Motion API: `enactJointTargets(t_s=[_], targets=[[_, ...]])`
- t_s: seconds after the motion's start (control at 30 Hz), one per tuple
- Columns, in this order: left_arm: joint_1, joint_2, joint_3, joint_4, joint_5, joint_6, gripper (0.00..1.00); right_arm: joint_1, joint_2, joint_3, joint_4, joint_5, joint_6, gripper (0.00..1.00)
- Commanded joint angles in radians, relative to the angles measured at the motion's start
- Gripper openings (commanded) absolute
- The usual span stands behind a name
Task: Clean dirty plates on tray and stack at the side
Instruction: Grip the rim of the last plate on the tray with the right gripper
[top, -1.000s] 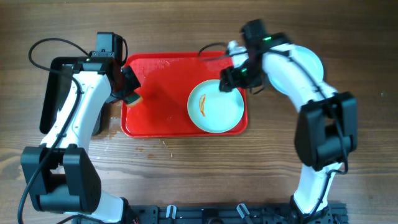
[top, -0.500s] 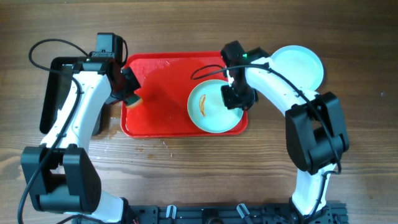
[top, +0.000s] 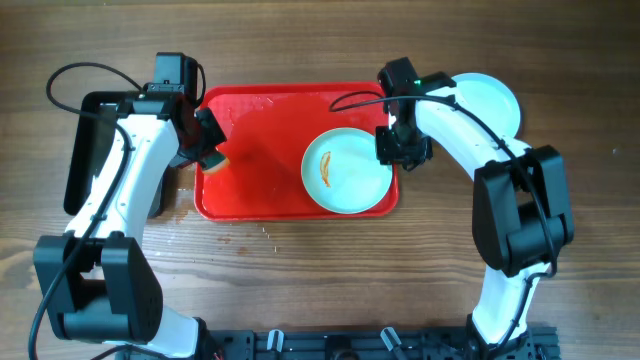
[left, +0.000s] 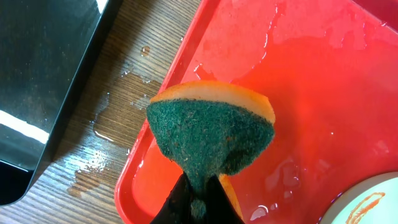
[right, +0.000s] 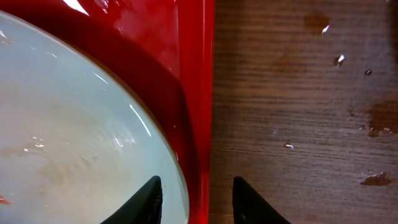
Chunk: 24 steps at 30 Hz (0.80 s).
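Right fingers (right: 249, 200) astride tray (right: 196, 93) rim, plate (right: 74, 137) inside, wet table (right: 298, 93) outside

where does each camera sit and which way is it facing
overhead: above the table, looking straight down at the tray; left arm and right arm show.
left wrist: on the left gripper, looking down past its sponge at the tray's left rim; fingertips show.
right wrist: on the right gripper, looking down at the tray's right rim; open fingertips show.
shared: both wrist views catch the plate.
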Motion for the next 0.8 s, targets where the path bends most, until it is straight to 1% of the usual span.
enactJointTargets(t_s=[0.0,0.03,0.07,0.13,0.2,0.37,0.47,0.5,0.53,0.6,0.63,0.67,0.7,0.77], targets=[[-0.001,-0.005,0.003,0.003,0.011,-0.006,0.04,0.003,-0.018,-0.051,0.042,-0.056,0.006,0.37],[-0.001,-0.005,0.003,0.003,0.011,-0.006,0.04,0.003,-0.018,-0.052,0.047,-0.066,0.007,0.37],[-0.001,-0.005,0.003,0.002,0.011,-0.006,0.04,0.003,-0.017,-0.053,0.052,-0.072,0.006,0.33],[-0.001,-0.005,0.003,0.003,0.011,-0.006,0.04,0.003,-0.017,-0.053,0.051,-0.076,0.008,0.33],[-0.001,-0.005,0.003,0.003,0.011,-0.006,0.04,0.003,-0.017,-0.053,0.05,-0.116,0.006,0.3],[-0.001,-0.005,0.003,0.003,0.011,-0.006,0.04,0.012,-0.017,-0.053,0.04,-0.121,0.008,0.29],[-0.001,-0.005,0.003,0.003,0.011,-0.006,0.04,0.011,-0.017,-0.048,0.023,-0.113,0.018,0.31],[-0.001,-0.005,0.003,0.003,0.011,-0.006,0.04,0.011,-0.017,-0.034,0.007,-0.109,0.018,0.37],[-0.001,-0.005,0.003,0.003,0.011,-0.006,0.04,0.011,-0.017,-0.015,-0.011,-0.109,0.018,0.4],[-0.001,-0.005,0.003,0.003,0.011,-0.005,0.04,0.011,-0.017,0.027,-0.056,-0.109,0.018,0.4],[-0.001,-0.005,0.003,0.003,0.011,-0.005,0.04,0.012,-0.017,0.031,-0.06,-0.109,0.015,0.39],[-0.001,-0.005,0.003,0.003,0.011,-0.005,0.04,0.012,-0.017,0.028,-0.062,-0.109,0.014,0.34],[-0.001,-0.005,0.004,0.003,0.011,-0.005,0.04,0.012,-0.017,0.021,-0.06,-0.108,0.01,0.31],[-0.001,-0.005,0.003,0.002,0.011,-0.005,0.04,0.014,-0.017,-0.023,-0.019,-0.105,0.012,0.29]])
